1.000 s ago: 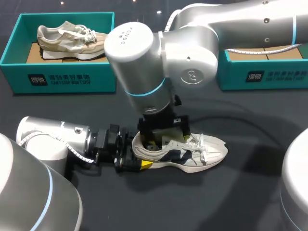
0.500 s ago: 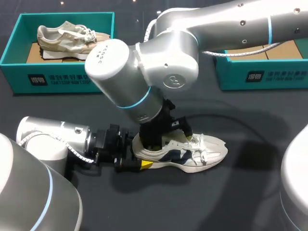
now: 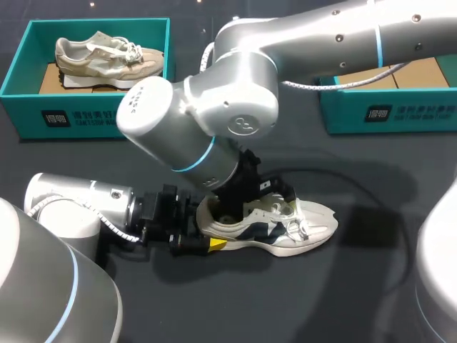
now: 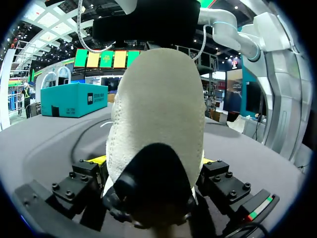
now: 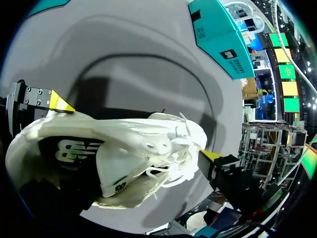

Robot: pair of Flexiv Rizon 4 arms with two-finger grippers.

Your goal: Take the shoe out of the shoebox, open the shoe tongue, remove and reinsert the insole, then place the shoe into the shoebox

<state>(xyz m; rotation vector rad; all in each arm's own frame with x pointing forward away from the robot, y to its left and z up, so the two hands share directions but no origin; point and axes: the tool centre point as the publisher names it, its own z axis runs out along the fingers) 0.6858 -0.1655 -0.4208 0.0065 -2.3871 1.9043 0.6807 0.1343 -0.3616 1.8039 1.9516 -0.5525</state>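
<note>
White shoe (image 3: 285, 225) lies on the table (image 3: 357, 300), its heel (image 4: 158, 124) clamped by the left gripper (image 4: 153, 160). The right gripper (image 3: 234, 209) sits in its opening; it is open, not gripping. Likely the tongue-opening step, and next calls for a gentle pull away from the clamp.

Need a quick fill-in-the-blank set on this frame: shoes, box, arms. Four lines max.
1. The white shoe lies on the ___, not in a box.
2. The left gripper is shut on its ___.
3. The beige shoe sits in the box at the head view's far ___.
4. The arm bent over the white shoe comes in from the ___.
Missing: table; heel; left; right.
</note>
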